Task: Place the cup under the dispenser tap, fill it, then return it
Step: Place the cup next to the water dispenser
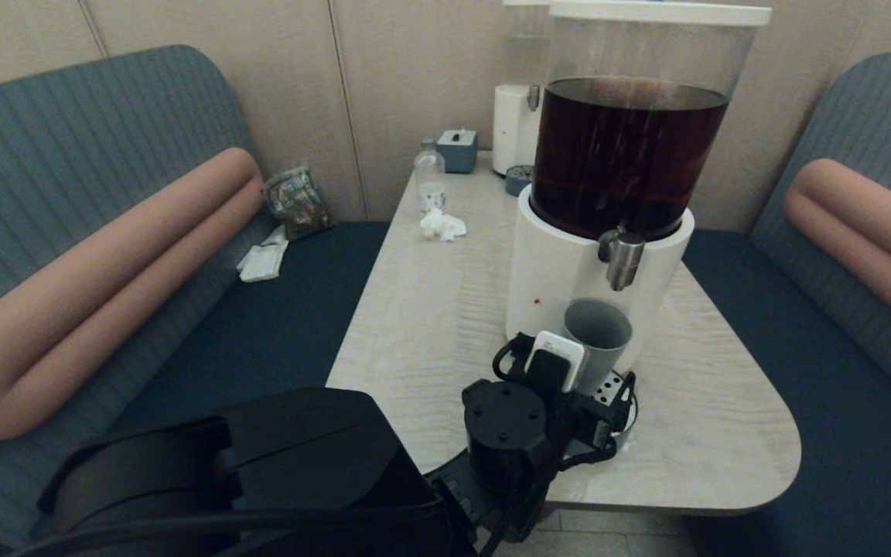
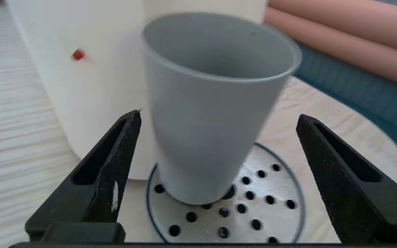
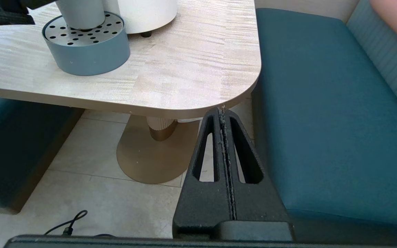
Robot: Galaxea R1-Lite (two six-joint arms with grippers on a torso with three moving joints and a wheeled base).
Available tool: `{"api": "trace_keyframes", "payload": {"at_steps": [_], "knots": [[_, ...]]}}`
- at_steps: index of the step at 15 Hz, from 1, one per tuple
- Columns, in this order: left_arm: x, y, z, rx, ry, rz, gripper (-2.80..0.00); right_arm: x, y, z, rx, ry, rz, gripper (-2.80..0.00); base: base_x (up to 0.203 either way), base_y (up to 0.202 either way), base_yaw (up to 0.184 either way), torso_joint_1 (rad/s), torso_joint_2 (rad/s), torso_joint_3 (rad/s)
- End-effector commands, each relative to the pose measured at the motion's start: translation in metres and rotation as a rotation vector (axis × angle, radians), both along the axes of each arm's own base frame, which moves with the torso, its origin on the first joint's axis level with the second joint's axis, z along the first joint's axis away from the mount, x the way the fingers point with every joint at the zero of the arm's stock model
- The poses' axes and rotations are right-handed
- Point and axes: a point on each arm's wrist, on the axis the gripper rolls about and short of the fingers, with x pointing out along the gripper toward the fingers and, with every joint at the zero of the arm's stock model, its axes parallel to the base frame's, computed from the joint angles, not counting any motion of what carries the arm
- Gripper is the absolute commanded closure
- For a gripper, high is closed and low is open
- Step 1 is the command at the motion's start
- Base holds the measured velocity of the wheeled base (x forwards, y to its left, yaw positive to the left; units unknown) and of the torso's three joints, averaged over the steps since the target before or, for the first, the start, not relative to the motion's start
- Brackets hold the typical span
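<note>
A café or diner booth: padded teal benches (image 1: pixel 66 170) flank a pedestal table (image 1: pixel 430 309) bearing a large drink dispenser (image 1: pixel 623 170).

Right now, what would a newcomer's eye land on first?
The big dispenser with its tank of dark brown liquid, at the table's near right. Below its steel tap, the grey-green cup stands on the perforated tray, the left gripper's jaws open either side, not touching.
</note>
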Motion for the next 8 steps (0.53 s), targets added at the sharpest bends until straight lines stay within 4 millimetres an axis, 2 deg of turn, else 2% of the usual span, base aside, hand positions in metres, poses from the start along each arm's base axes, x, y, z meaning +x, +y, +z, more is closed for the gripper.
{"api": "trace_keyframes", "payload": {"at_steps": [1, 8], "knots": [[0.004, 0.000, -0.002, -0.003, -0.004, 0.010, -2.80, 0.000, 0.000, 0.000, 0.000, 0.001, 0.000, 0.00, 0.000, 0.000, 0.000, 0.000, 0.00, 0.000], [0.017, -0.003, -0.002, 0.003, -0.048, 0.068, -2.80, 0.000, 0.000, 0.000, 0.000, 0.000, 0.000, 0.00, 0.000, 0.000, 0.000, 0.000, 0.00, 0.000]]}}
